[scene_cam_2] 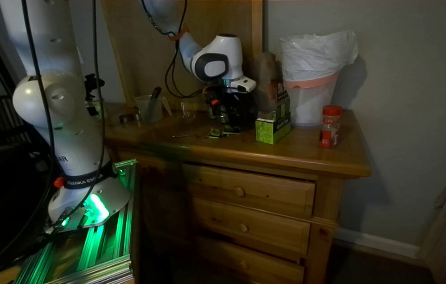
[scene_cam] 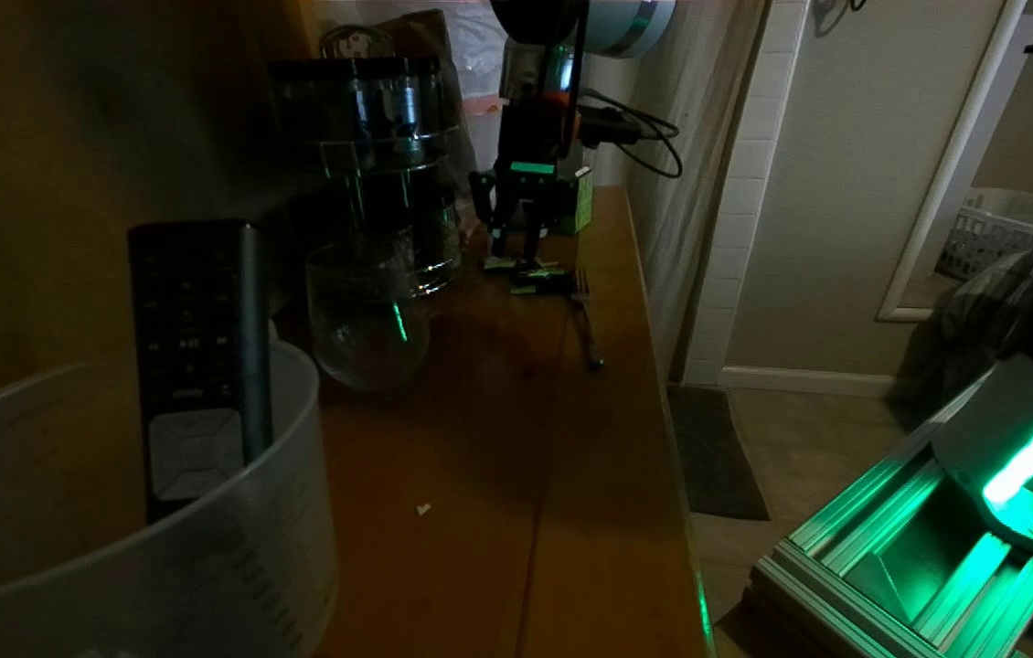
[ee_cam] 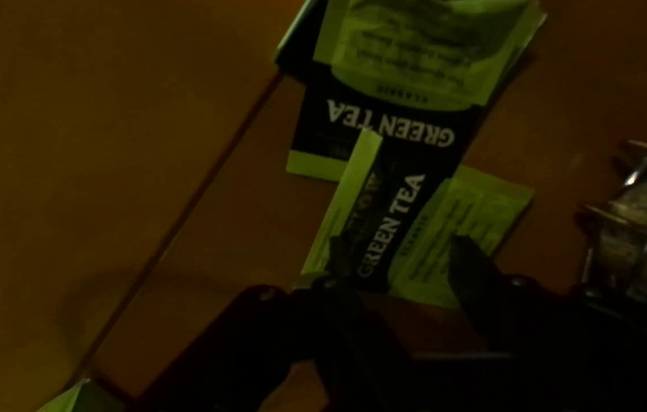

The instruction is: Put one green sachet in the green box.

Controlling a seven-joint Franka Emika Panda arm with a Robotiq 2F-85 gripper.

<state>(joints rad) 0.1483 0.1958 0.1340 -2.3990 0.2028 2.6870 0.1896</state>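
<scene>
Several flat green-and-black GREEN TEA sachets lie overlapping on the wooden dresser top. In the wrist view the nearer sachet [ee_cam: 398,223] lies partly over the edge of another sachet [ee_cam: 398,103]. The sachets also show in both exterior views [scene_cam: 542,285] [scene_cam_2: 216,133]. My gripper [ee_cam: 401,249] is open and empty, its two dark fingertips apart over the nearer sachet. In an exterior view the gripper [scene_cam: 515,254] points down, close above the sachets; whether it touches them I cannot tell. The green box [scene_cam_2: 273,129] stands upright beside the gripper, partly hidden behind it in an exterior view [scene_cam: 583,203].
A fork [scene_cam: 587,320] lies by the sachets. A wire rack with jars [scene_cam: 370,155] and a clear glass [scene_cam: 368,320] stand close by. A measuring jug [scene_cam: 297,548] holds a remote [scene_cam: 192,347]. A white bucket [scene_cam_2: 310,98] and red-lidded jar [scene_cam_2: 329,126] stand beyond the box.
</scene>
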